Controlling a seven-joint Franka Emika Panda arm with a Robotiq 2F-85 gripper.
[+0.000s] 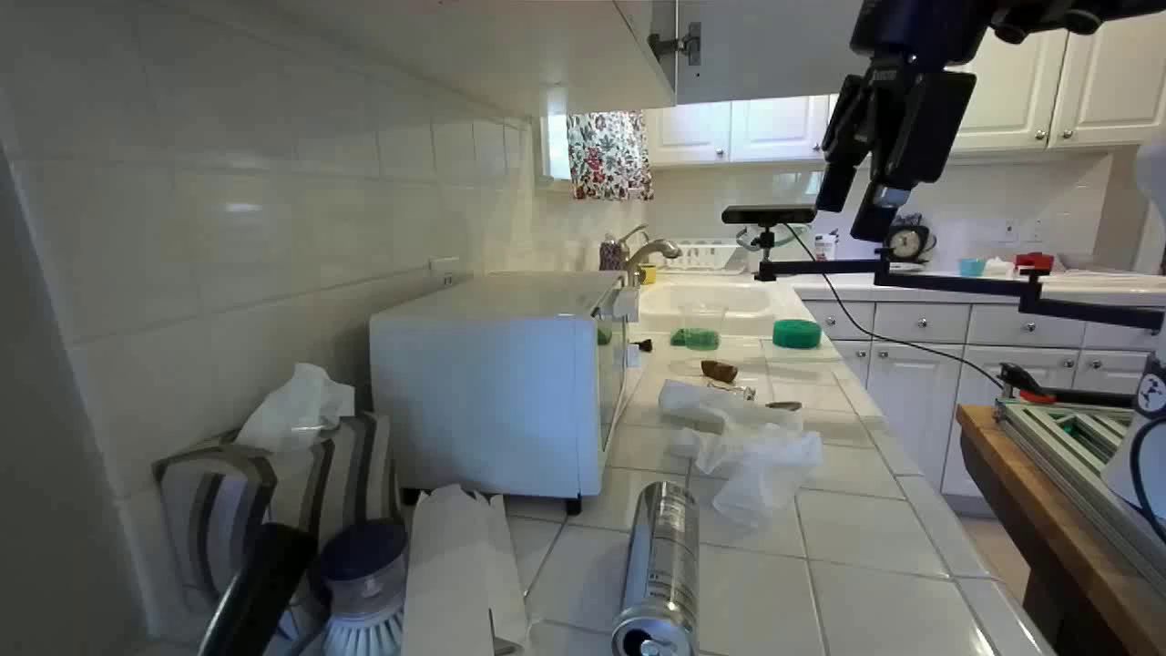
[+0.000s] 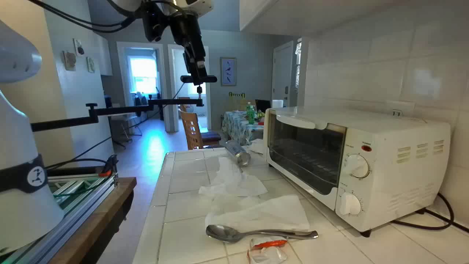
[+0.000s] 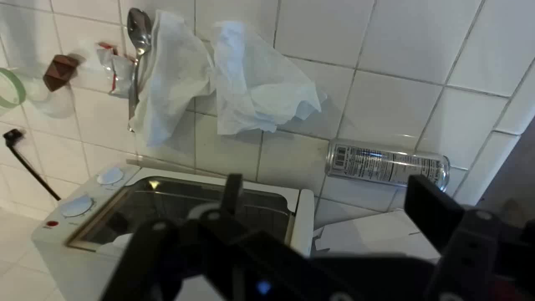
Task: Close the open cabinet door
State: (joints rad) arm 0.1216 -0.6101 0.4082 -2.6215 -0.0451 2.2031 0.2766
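The cabinet door (image 1: 765,50) is a flat greyish-white panel at the top of an exterior view. It stands open, out from the end of the upper cabinet (image 1: 547,50), with a metal hinge at its left edge. Its upper part is out of frame, and its right edge is behind the arm. My gripper (image 1: 854,210) points down, in front of the door's right part in that view, with its fingertips lower than the door's bottom edge. The gripper also shows in an exterior view (image 2: 198,75) and in the wrist view (image 3: 330,200), where its fingers are apart and empty. The wrist view does not show the door.
A white toaster oven (image 2: 395,165) stands on the tiled counter against the wall. A can (image 3: 386,164), paper towels (image 3: 267,88) and a spoon (image 3: 136,62) lie on the counter. A camera on a black arm (image 1: 956,278) extends near the gripper.
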